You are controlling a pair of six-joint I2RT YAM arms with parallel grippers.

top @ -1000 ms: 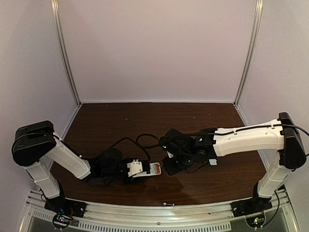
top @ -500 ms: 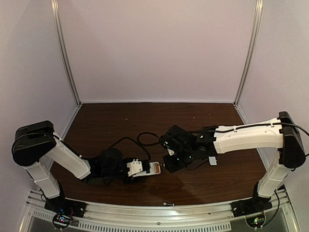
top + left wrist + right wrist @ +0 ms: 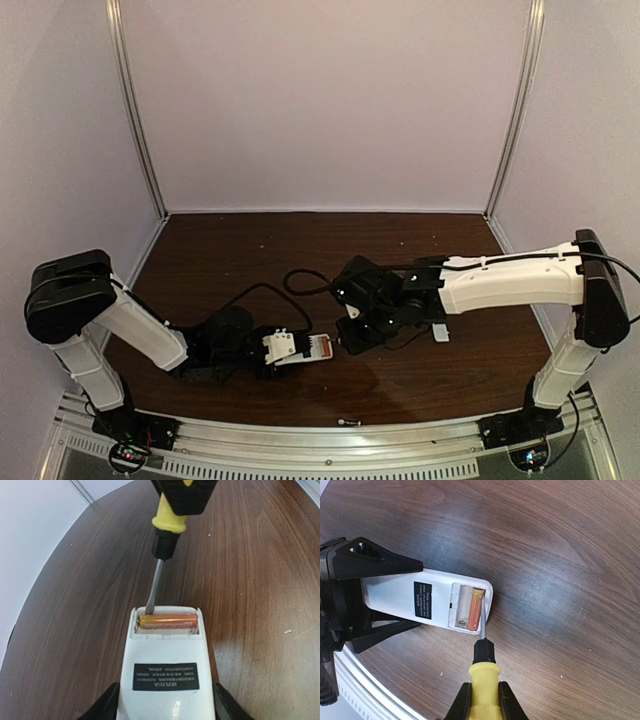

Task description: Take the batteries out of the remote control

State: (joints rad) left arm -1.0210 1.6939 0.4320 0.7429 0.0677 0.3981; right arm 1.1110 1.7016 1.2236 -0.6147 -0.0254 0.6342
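Note:
The white remote control (image 3: 165, 680) lies back-up on the table, its battery bay open at the far end. My left gripper (image 3: 166, 707) is shut on its sides. One orange battery (image 3: 167, 620) lies in the outer slot, and the inner slot (image 3: 462, 605) beside it is empty. My right gripper (image 3: 484, 700) is shut on the yellow handle of a screwdriver (image 3: 483, 680). The blade's tip rests at one end of the battery (image 3: 476, 609), against the bay wall. From above, the remote (image 3: 303, 350) sits between the two grippers near the table's front.
A small white cover piece (image 3: 441, 333) lies on the table right of the right wrist. A black cable (image 3: 300, 285) loops behind the grippers. Purple walls (image 3: 320, 100) enclose the dark wooden table (image 3: 250, 250) at the back and sides. A metal rail (image 3: 330, 440) runs along the front edge.
The right wrist has shifted slightly away from the front edge, with the screwdriver still at the battery bay. The left arm and the remote have not moved.

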